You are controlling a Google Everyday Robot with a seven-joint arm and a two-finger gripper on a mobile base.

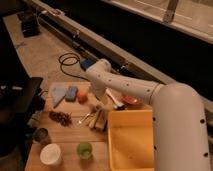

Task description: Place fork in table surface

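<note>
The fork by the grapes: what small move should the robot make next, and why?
Probably lower the hand and close it on the fork: it hangs open just above the fork, which seems to lie on the table surface, beside the grapes.

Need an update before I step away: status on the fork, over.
Pincer open, above table centre. Fork lies on table surface, beside grapes. Nothing blocking.

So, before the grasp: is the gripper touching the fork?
Cannot tell. Camera view: gripper hangs just above the fork on the table surface; no clear gap or contact.
</note>
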